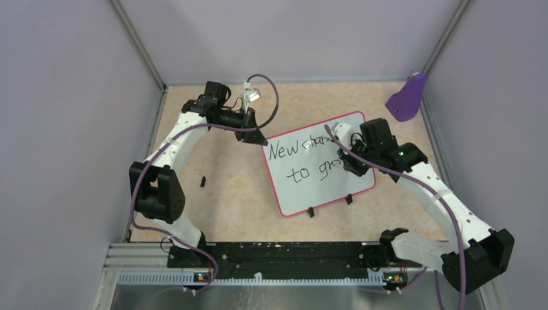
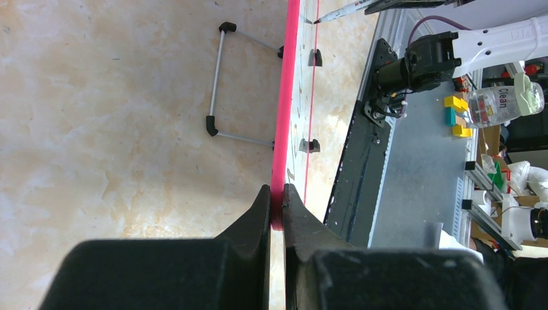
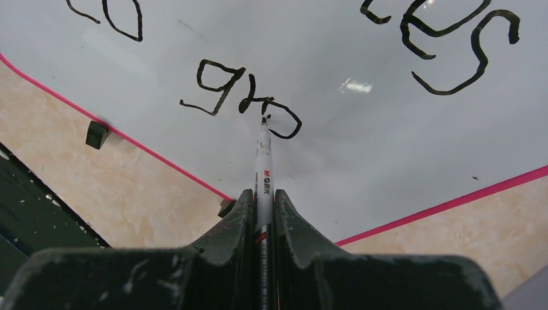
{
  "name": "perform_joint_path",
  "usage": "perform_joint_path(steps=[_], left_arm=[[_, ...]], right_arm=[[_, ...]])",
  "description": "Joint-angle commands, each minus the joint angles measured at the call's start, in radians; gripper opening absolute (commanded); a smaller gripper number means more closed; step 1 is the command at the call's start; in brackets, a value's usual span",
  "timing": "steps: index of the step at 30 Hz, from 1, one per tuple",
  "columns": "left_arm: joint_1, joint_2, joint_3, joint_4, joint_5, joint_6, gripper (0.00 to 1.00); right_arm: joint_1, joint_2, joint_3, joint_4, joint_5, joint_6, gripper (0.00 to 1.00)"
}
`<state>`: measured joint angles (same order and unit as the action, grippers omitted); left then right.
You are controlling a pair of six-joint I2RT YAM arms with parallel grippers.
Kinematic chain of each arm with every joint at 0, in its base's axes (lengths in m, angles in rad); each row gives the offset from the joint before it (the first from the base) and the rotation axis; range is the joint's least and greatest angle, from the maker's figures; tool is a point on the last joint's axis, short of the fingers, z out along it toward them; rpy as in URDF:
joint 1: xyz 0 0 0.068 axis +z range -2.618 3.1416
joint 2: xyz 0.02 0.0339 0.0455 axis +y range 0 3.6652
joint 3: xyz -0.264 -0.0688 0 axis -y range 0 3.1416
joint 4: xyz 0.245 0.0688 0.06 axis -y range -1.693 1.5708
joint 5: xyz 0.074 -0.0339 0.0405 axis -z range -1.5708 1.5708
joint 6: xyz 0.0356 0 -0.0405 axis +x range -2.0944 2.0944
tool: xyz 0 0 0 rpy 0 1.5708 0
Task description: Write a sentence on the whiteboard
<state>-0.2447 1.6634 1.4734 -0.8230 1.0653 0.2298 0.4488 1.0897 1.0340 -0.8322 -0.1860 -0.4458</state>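
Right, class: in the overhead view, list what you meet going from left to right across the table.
Small black piece → left claw → whiteboard → purple object. The right claw overlaps the whiteboard, so it is left out.

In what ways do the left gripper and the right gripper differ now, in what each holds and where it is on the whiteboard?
The left gripper pinches the pink rim of the whiteboard; the right gripper clamps a marker. The left gripper is at the board's far-left corner; the right gripper is over its right half, marker tip on the second line of the sentence. Both are shut on something thin.
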Motion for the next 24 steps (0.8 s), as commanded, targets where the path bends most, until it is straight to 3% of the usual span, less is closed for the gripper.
perform_joint_path(steps=[1, 24], left_arm=[[-0.027, 0.028, -0.002, -0.030, -0.031, 0.020, 0.00], [-0.028, 0.030, 0.003, -0.031, -0.033, 0.020, 0.00]], right_arm=[[0.005, -0.020, 0.008, -0.002, -0.029, -0.014, 0.00], [0.005, 0.018, 0.004, -0.006, 0.084, -0.038, 0.00]])
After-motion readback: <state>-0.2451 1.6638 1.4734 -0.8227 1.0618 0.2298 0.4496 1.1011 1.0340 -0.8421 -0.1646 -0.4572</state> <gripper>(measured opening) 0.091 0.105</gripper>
